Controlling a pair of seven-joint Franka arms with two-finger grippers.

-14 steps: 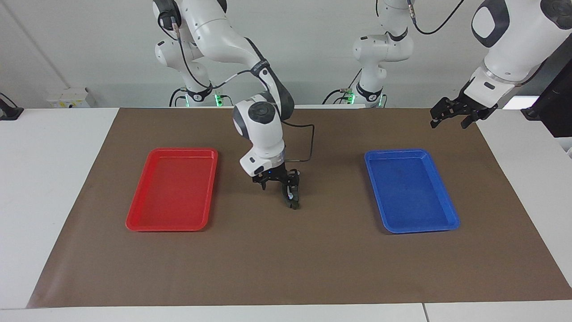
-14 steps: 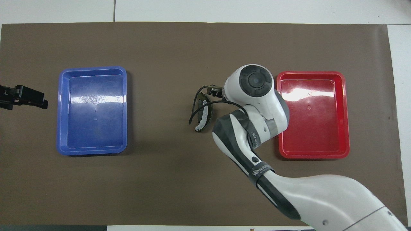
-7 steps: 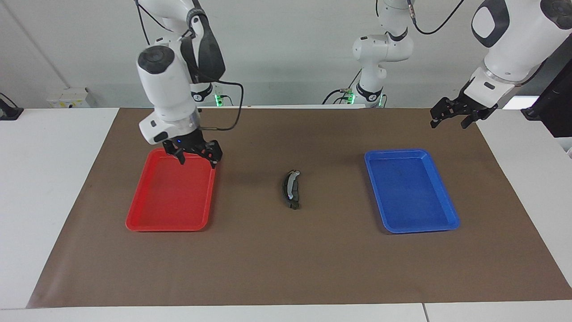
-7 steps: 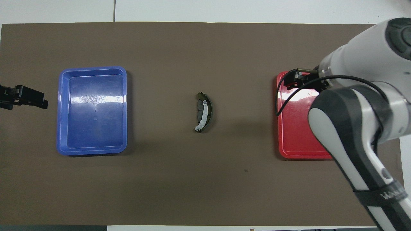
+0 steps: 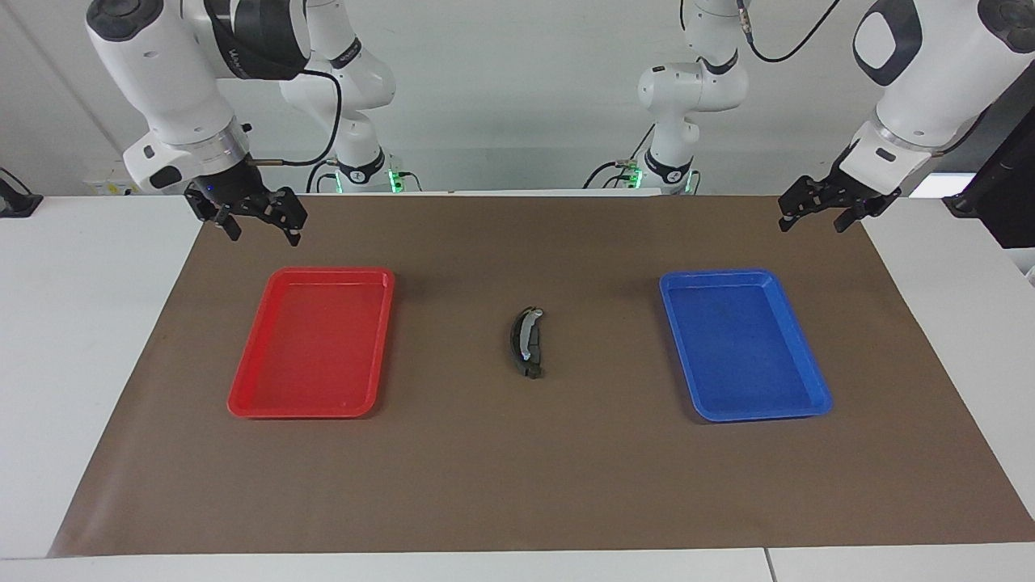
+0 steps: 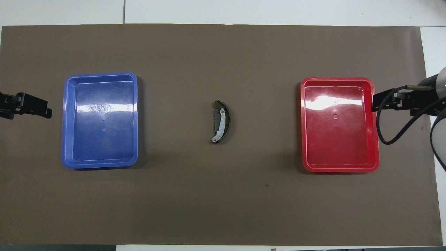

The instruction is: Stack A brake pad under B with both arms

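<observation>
While the right gripper (image 5: 255, 217) is held spread and empty over the mat's corner by the red tray (image 5: 242, 388), and the left gripper (image 5: 821, 210) waits, spread too, over the corner by the blue tray (image 5: 813, 404), B (image 5: 525, 343) is seen midway between the trays. A brake pad can be made out beneath it; both views show a darker layer, so alignment should be checked.

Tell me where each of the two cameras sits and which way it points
Facing view: high across the table, looking at the robots; both arms show, right gripper, left gripper.
Overhead view: high above the robots' end, looking steeply down; only gripper ends show at the edges.
Shared: stacked brake pieces between red tray and blue tray.
</observation>
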